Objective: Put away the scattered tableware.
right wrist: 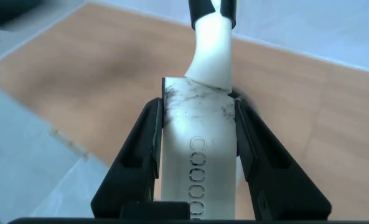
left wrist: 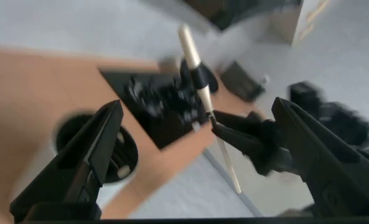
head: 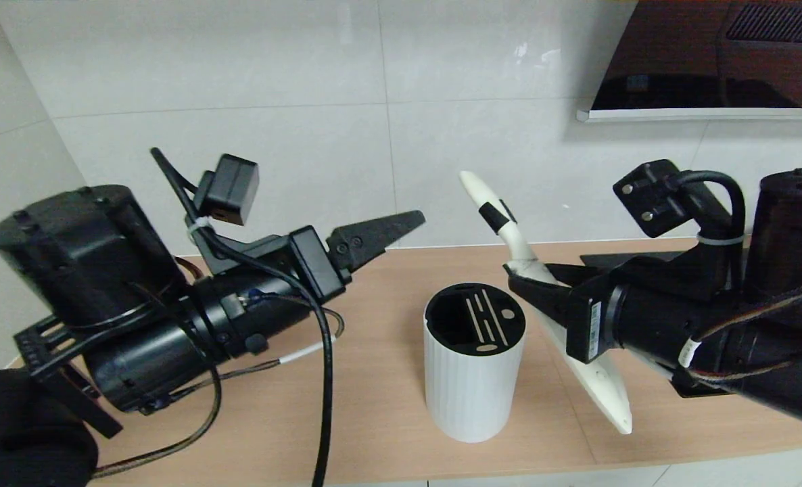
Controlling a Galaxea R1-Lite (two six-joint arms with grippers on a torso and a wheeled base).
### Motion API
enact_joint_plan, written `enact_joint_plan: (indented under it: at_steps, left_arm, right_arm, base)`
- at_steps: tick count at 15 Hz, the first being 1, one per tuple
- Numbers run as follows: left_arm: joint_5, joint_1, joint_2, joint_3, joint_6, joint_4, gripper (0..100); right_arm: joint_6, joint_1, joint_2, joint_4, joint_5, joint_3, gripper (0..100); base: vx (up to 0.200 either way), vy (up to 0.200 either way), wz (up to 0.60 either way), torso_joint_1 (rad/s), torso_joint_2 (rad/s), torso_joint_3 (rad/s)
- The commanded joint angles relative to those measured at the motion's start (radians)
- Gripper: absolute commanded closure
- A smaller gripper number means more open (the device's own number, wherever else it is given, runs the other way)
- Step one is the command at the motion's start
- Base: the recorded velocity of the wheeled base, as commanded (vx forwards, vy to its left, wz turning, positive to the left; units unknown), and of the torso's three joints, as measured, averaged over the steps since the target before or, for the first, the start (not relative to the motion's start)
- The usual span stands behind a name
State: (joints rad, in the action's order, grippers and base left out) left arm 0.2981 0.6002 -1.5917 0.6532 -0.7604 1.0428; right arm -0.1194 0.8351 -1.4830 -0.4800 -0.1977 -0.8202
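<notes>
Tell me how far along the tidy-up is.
Done: nothing stands in the white holder yet; its top slots look empty. In hand: the right end effector is shut on a white knife, tilted, beside the holder. The left end effector hangs open and empty. Left: getting the knife into the holder.

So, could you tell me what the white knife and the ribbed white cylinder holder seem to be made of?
The white knife: probably ceramic or plastic; matte, opaque white blade, no metallic shine. The ribbed white cylinder holder: likely moulded plastic; even fluting, satin sheen, black slotted top insert.
</notes>
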Motion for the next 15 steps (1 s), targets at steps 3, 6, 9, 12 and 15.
enact_joint_plan:
  at_steps: [3,6,9,12,15]
  left_arm:
    - [-0.033,0.043,-0.073,-0.006,-0.014,0.008,0]
    - [-0.051,0.070,-0.126,-0.001,-0.043,0.074,0]
    - [-0.053,0.078,-0.179,-0.014,-0.094,0.243,0]
    - [-0.057,0.079,-0.188,-0.014,-0.094,0.244,0]
    - [-0.063,0.082,-0.194,-0.014,-0.094,0.246,0]
  right_arm:
    - [-0.013,0.047,-0.043,-0.015,-0.003,0.004,100]
    - [-0.040,0.113,-0.048,-0.022,-0.003,0.007,100]
    - [-0.040,0.124,-0.059,-0.028,-0.003,0.009,100]
    - [-0.039,0.142,-0.063,-0.040,-0.003,0.021,100]
    - [-0.039,0.144,-0.069,-0.057,-0.003,0.024,100]
  base:
    - [0.000,0.000,0.00,0.000,0.00,0.000]
    - [0.000,0.000,0.00,0.000,0.00,0.000]
    - [0.000,0.000,0.00,0.000,0.00,0.000]
    - [0.000,0.000,0.00,0.000,0.00,0.000]
    - [0.000,0.000,0.00,0.000,0.00,0.000]
